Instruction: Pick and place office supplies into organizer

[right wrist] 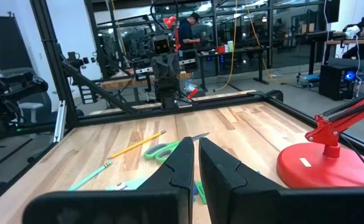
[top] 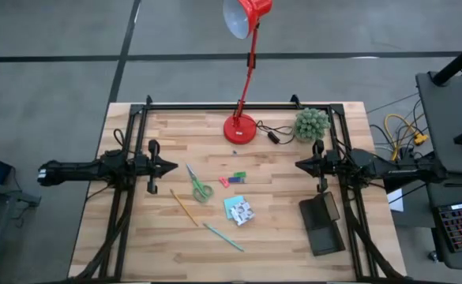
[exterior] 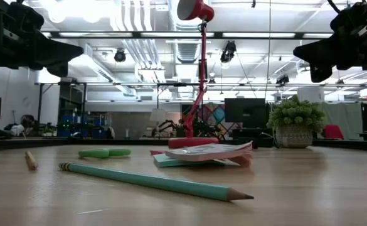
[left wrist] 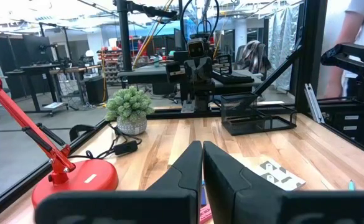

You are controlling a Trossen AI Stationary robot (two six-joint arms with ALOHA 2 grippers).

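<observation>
Scissors [top: 200, 188], pencil [top: 185, 207] lie mid-worktop; organizer [top: 321, 224] sits near right edge. Both grippers (left [top: 172, 167], right [top: 299, 165]) are clenched empty.

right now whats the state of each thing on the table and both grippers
left gripper: shut, empty, raised at the table's left
right gripper: shut, empty, raised at the right
organizer: on the table, nothing visible in it
scissors: flat, blades closed
yellow pencil: flat on the wood
teal pencil: flat, loose
sticky-note pad: on the table, not in the organizer
desk lamp: upright
</observation>
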